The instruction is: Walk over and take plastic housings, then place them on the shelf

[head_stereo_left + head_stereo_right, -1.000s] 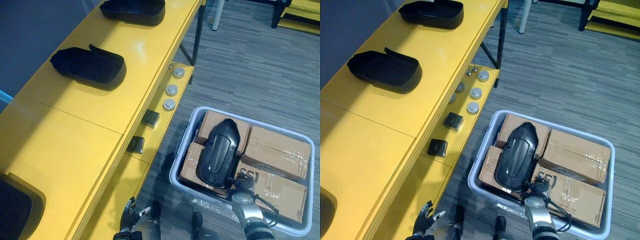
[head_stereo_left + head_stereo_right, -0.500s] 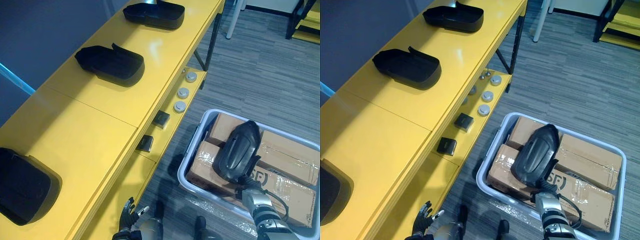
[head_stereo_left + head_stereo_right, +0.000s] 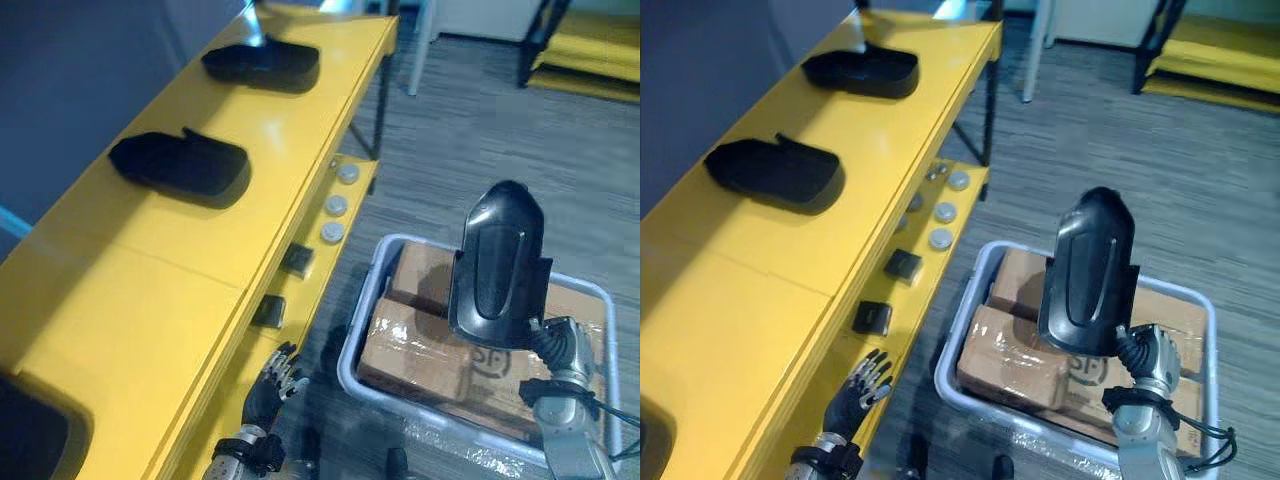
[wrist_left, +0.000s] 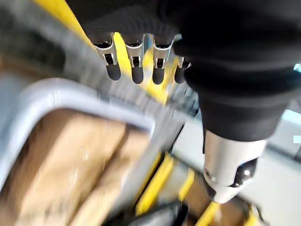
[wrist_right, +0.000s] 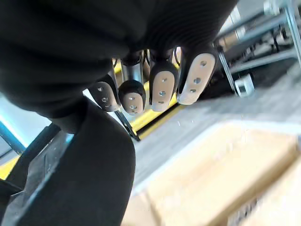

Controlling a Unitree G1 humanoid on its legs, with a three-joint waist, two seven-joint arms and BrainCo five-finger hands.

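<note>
In the left eye view, plastic housing (image 3: 497, 265) upright above the grey bin (image 3: 347, 362), gripped at its lower end by the right hand (image 3: 560, 347); left hand (image 3: 270, 385) low beside the yellow shelf (image 3: 150, 270). In the left wrist view, fingers (image 4: 136, 73) straight, empty. In the right wrist view, fingers (image 5: 162, 92) curled on the housing. Best carried high over the shelf edge, onto bare top clear of shelved housings (image 3: 180, 165).

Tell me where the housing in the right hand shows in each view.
Left eye view: housing right of centre, held over the bin.
Right eye view: same, right of centre.
Right wrist view: dark mass beside the fingers.
Left wrist view: cannot tell.
Shared landmark: the bin.
</note>
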